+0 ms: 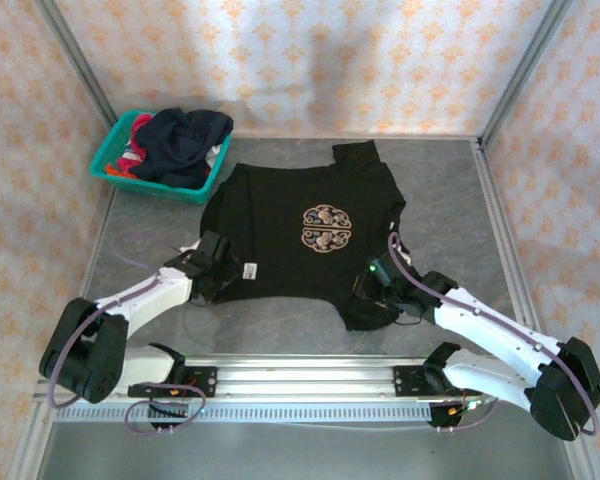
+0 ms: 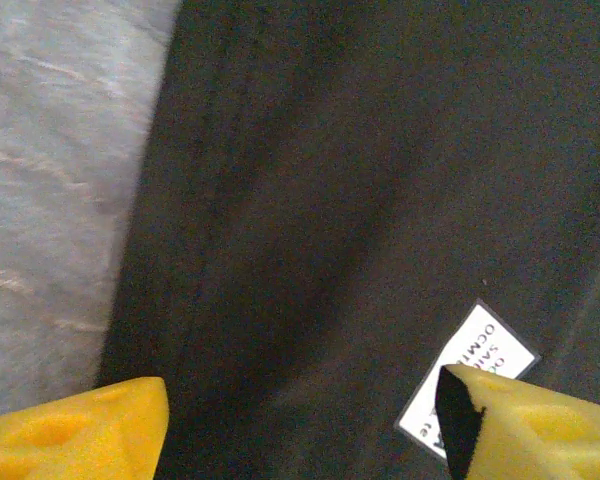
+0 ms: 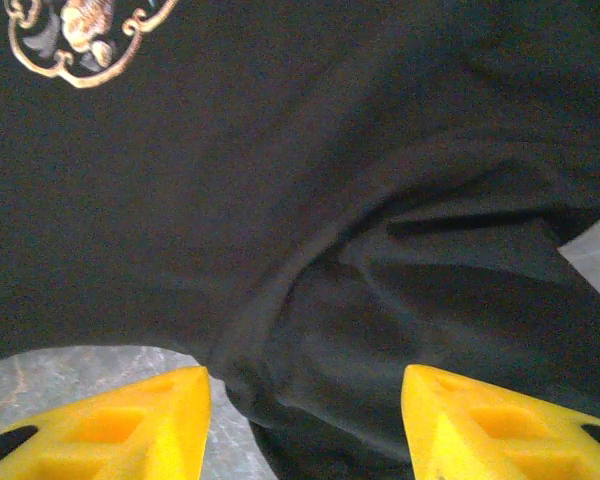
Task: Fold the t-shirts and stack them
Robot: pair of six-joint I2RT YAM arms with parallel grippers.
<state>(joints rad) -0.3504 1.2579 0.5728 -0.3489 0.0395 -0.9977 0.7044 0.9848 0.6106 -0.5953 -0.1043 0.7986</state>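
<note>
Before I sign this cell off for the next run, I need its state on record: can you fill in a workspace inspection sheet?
Surface: grey table, mottled, flat.
Job's things: black t-shirt spread out, emblem facing up, near right corner bunched; other shirts, dark navy and red-pink, heaped in the teal basket at the far left.
Clutter: nothing seen.
Grippers: left gripper open over the near left hem by the white tag; right gripper open, astride the bunched corner.
Cables: a cable loops along each arm.
Surroundings: patterned walls, metal frame posts.
</note>
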